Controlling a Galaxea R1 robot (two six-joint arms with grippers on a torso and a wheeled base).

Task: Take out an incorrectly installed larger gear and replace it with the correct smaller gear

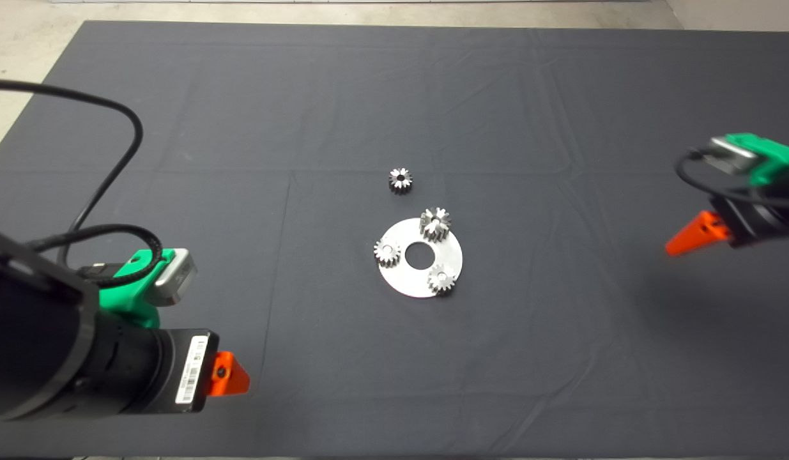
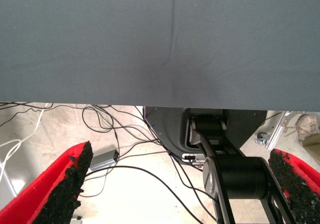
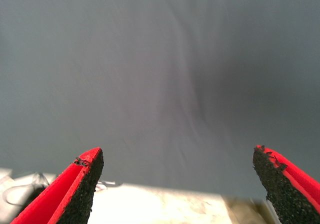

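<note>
While it hangs over the mat's (image 1: 394, 89) lower left corner, the left gripper (image 2: 182, 184) has its red fingers spread wide with nothing between them, and its wrist view takes in cables on the floor. Near the mat's middle lies a silver disc (image 1: 455, 259) carrying three gears; the larger gear (image 1: 435, 223), cone-shaped with coarse teeth, sits at the disc's far rim. Just beyond the disc, alone on the cloth, rests the smaller gear (image 1: 400, 181), dark-sided with a centre bore. At the right edge the right gripper (image 3: 177, 189) hovers above bare mat, likewise wide apart and holding nothing.
</note>
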